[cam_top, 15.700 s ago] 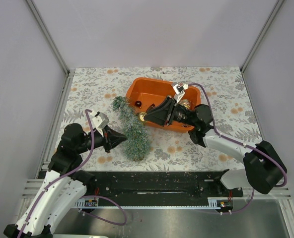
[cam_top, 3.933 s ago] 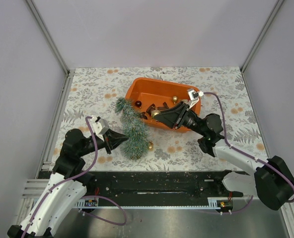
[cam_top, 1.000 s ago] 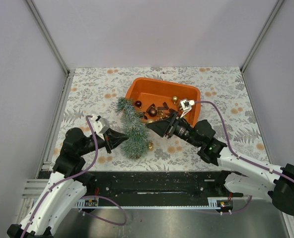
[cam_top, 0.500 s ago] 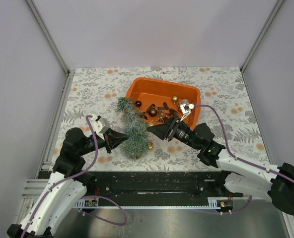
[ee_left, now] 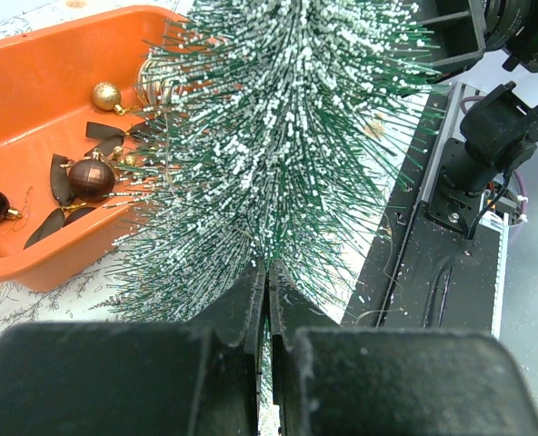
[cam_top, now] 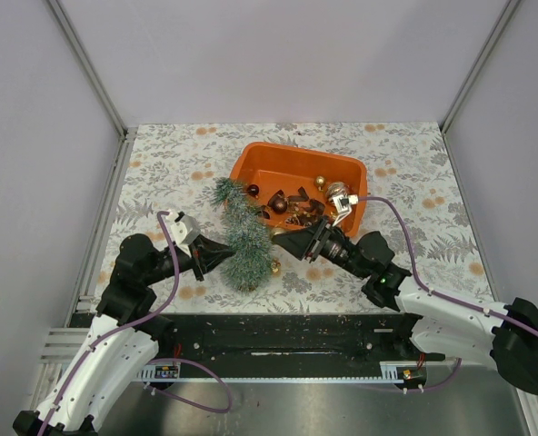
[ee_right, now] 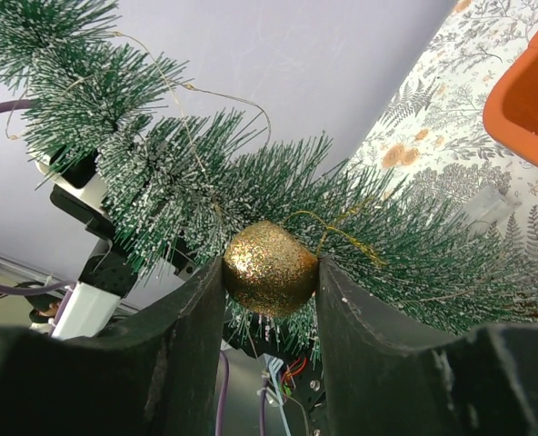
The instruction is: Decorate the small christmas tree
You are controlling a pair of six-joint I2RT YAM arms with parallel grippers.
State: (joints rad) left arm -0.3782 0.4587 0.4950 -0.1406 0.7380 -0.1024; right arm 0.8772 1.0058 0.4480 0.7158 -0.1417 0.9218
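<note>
One small christmas tree (cam_top: 242, 236), lengthwise near-to-far, tip pointing away.

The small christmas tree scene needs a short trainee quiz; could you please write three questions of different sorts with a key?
1. True or false: the right gripper is empty.
2. What does the shut left gripper clamp? A) a purple cable; B) the side of the small christmas tree of frosted blue-green bristly needles; C) a ribbon.
3. Fill in: the shiny dark red round baubles lie in the ___ plastic tray.
Key: 1 false, it pinches a glittery gold round bauble; 2 B; 3 orange.
</note>
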